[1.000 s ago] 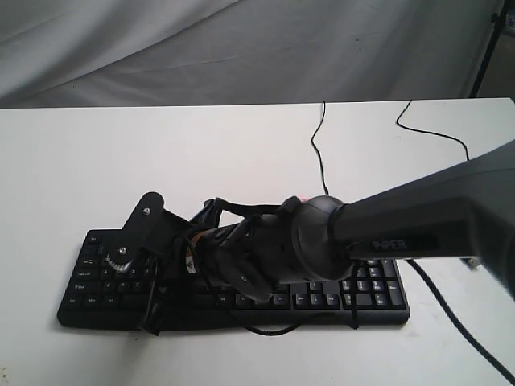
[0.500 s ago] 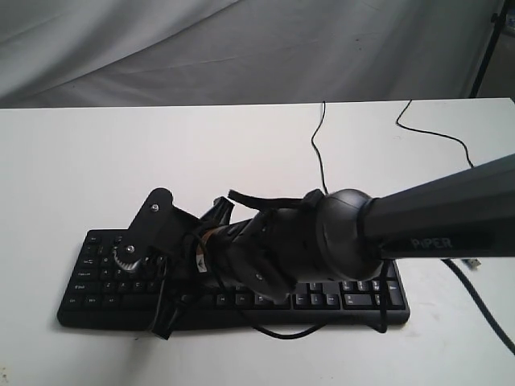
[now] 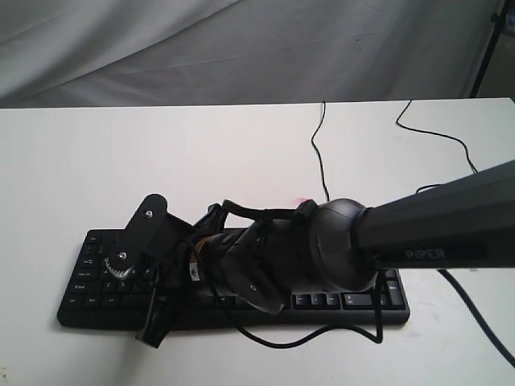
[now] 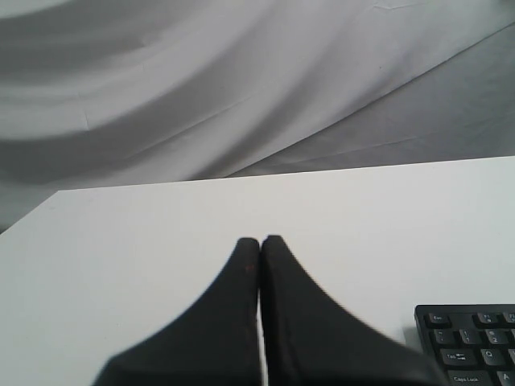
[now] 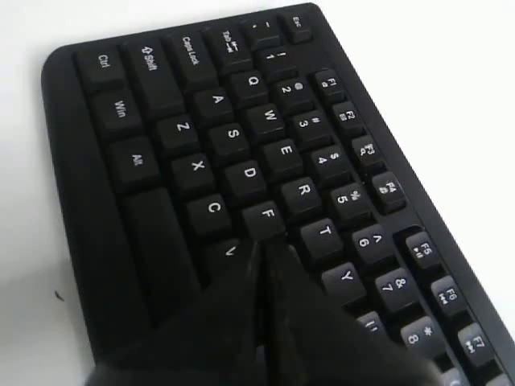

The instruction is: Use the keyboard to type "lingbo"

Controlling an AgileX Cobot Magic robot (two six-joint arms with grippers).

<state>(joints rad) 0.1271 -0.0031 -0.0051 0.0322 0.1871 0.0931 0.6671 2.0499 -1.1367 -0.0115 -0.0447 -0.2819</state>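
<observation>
The black keyboard [image 3: 88, 281] lies near the table's front edge, its middle hidden by my right arm [image 3: 338, 249], which reaches across it toward the left. In the right wrist view my right gripper [image 5: 261, 248] is shut with nothing in it. Its tips are down on the keyboard [image 5: 201, 121] right beside the F key [image 5: 265, 215], between V and T, covering the key there. My left gripper [image 4: 261, 241] is shut and empty above bare white table, with a corner of the keyboard [image 4: 475, 346] off to its side. The left gripper does not show in the exterior view.
Two thin black cables [image 3: 319, 153] [image 3: 434, 133] run across the white table [image 3: 161, 153] behind the keyboard. A black cable loop [image 3: 273, 342] hangs from the arm past the keyboard's front edge. Grey cloth [image 3: 241, 48] hangs behind the table.
The right gripper lifted and shifted a little right half a second ago, then came back down and left onto the keys. The keyboard has not moved.
</observation>
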